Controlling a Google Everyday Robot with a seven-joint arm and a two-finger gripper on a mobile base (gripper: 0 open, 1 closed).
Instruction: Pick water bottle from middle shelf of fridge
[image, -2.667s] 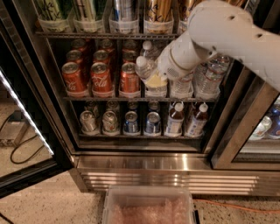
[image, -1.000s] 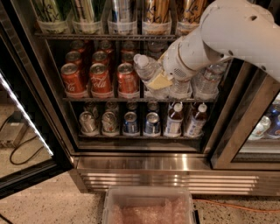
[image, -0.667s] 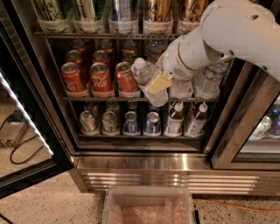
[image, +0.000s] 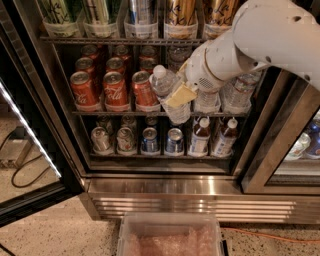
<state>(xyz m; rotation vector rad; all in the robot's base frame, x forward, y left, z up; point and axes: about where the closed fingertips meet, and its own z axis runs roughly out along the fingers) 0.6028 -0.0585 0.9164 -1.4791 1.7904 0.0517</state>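
gripper (image: 183, 93) is at the front of the middle shelf (image: 112, 113), right of centre, at the end of the white arm (image: 272, 32) that enters from the upper right. it is closed on the water bottle (image: 167, 86): one tan finger pad (image: 181, 95) lies across the bottle's front, and the opposite finger is hidden behind the bottle. the bottle is tilted, white cap (image: 159, 71) up and to the left, base down and to the right, over the shelf's front edge (contact with the rack cannot be determined). just left of the bottle, three lanes of red cola cans (image: 115, 90) stand upright on the same shelf. to the right of the gripper, further clear water bottles (image: 236, 95) stand on the shelf, partly covered by the arm. the rack above holds tall slim cans (image: 140, 17) in gold, green and silver. the rack below holds silver and blue cans (image: 150, 140) on the left and two small bottles (image: 200, 136) with white caps on the right. the fridge (image: 165, 189) has its black-framed glass door (image: 35, 150) open at left, light strip lit. a clear plastic bin (image: 170, 235) sits on the floor in front of the steel base grille (image: 200, 209), and an orange cable (image: 272, 235) runs along the floor to its right.
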